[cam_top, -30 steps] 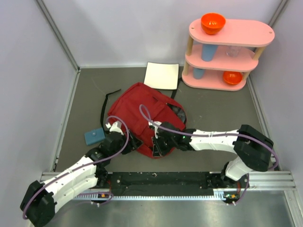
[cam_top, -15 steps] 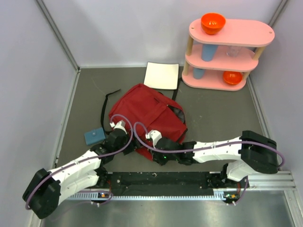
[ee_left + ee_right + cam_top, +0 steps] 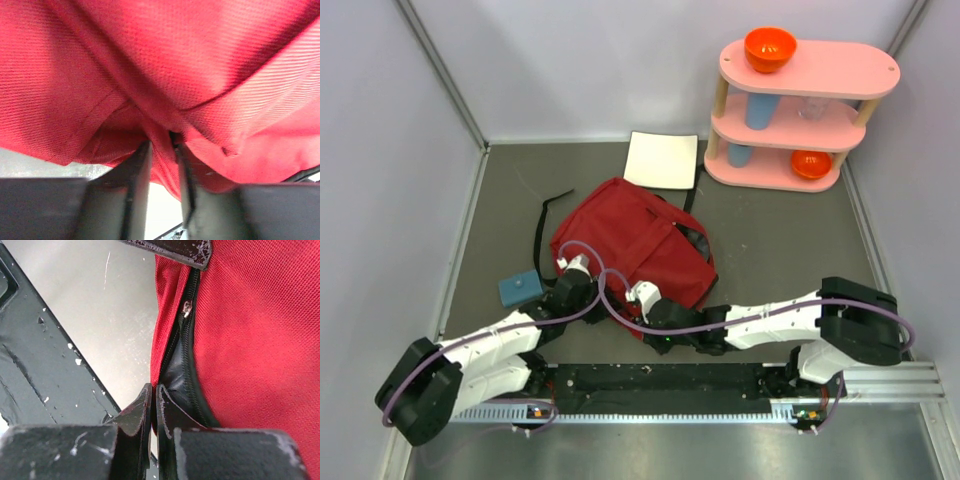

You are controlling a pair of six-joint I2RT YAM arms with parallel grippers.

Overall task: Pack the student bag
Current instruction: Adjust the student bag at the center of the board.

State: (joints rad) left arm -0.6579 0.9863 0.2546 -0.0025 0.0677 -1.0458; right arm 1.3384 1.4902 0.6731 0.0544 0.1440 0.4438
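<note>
— Where do we have the student bag (image 3: 640, 240)?

— On the grey table (image 3: 770, 250), right at both our sets of fingertips. Its near edge meets them and the rest of it spreads away beyond them.

— What is our left gripper (image 3: 161, 146) doing?

— Its fingers (image 3: 141, 172) are clamped on a fold of the red cloth. The fold hangs down between them and touches both, and the bag fills everything above the tips.

— And our right gripper (image 3: 154, 387)?

— Its fingers (image 3: 137, 415) are pressed together, with the tips at the bag's lower edge. Whether a sliver of cloth is caught between them we cannot tell. Just beyond the tips and to their right runs the black zipper (image 3: 186, 345), with its small metal pull (image 3: 187, 307) farther along. To the left of those fingers we see bare table and the black rail (image 3: 35, 355).

— What else lies around us?

— Left of the left fingers sits a small blue box (image 3: 520, 289), apart from the bag. Beyond the bag's far side lies a white sheet (image 3: 662, 160). Far beyond the right fingers, well apart from them, stands a pink shelf (image 3: 800, 110) with an orange bowl (image 3: 770, 48) on top.
</note>
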